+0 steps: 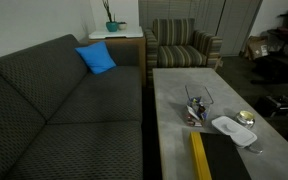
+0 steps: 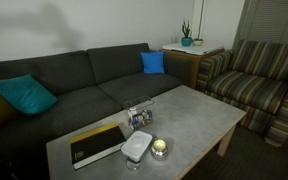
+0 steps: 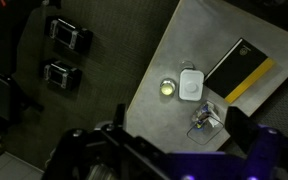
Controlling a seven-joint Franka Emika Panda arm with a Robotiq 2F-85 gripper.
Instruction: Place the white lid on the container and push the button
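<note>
Hovering high over the counter (image 3: 199,40), the end effector (image 3: 176,140) is released, its jaws spread wide with nothing between them. The white lid (image 3: 191,85) lies flat well below it and farther out, its long axis running roughly near to far in the wrist view, with a small round tin (image 3: 168,88) just beside it on the left. The container (image 3: 206,118) stands just beside the lid on its near side, so the pick probably calls for reaching down past the container and a short carry back.
</note>
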